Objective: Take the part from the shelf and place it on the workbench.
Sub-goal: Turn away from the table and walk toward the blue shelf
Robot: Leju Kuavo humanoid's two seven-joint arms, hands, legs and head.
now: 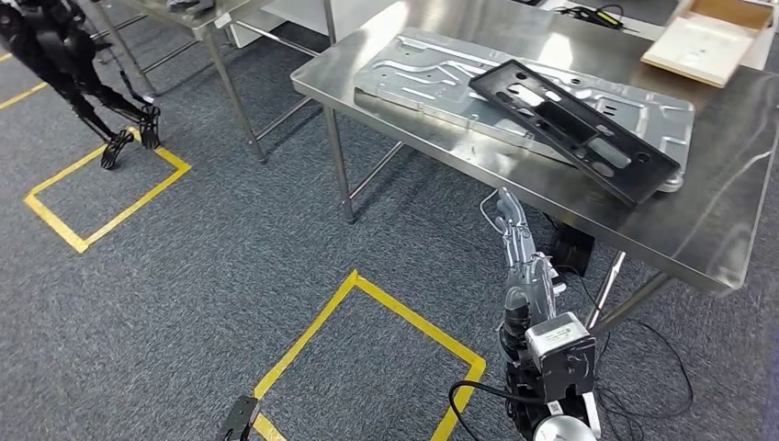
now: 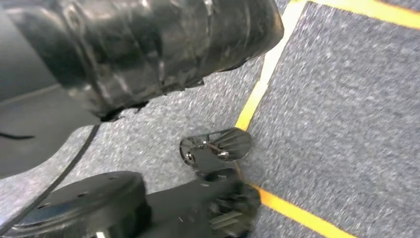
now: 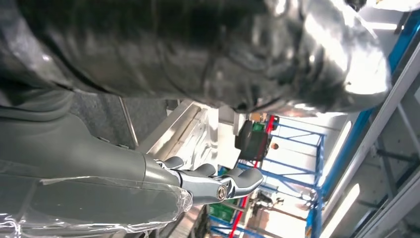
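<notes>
Part (image 1: 574, 129): long black plastic frame with cutouts, lying flat on the workbench (image 1: 716, 230), resting diagonally on top of a stamped silver metal panel (image 1: 432, 73). No hand on it.

Right hand (image 1: 514, 234): below and in front of the bench's near edge, fingers stretched out straight toward the bench underside, holding nothing. Wrist view agrees: fingers (image 3: 218, 181) extended and spread, nothing between them. Silver forearm runs down to a grey box module (image 1: 562, 347) near the bottom of the head view, with a black cable (image 1: 478, 393) looping off it.

Left hand (image 2: 218, 148): hanging low over the floor, dark fingertips seen in the wrist view over the carpet beside a yellow tape line (image 2: 257, 94). Blurred, can't tell whether the fingers are curled or apart; nothing visibly held. In the head view a dark bit of it shows at the bottom edge (image 1: 241, 418).

Surface: stainless steel bench top, reflective, on thin metal legs. A shallow open cardboard box (image 1: 703, 41) sits at the far corner, well apart from the part. More cables on the floor under the bench.

Room: grey carpet, yellow tape squares (image 1: 106, 197) marked on it. Second steel table (image 1: 184, 14) further back on the left. Legs of another black humanoid robot (image 1: 69, 69) stand at the far left, by one tape square.
</notes>
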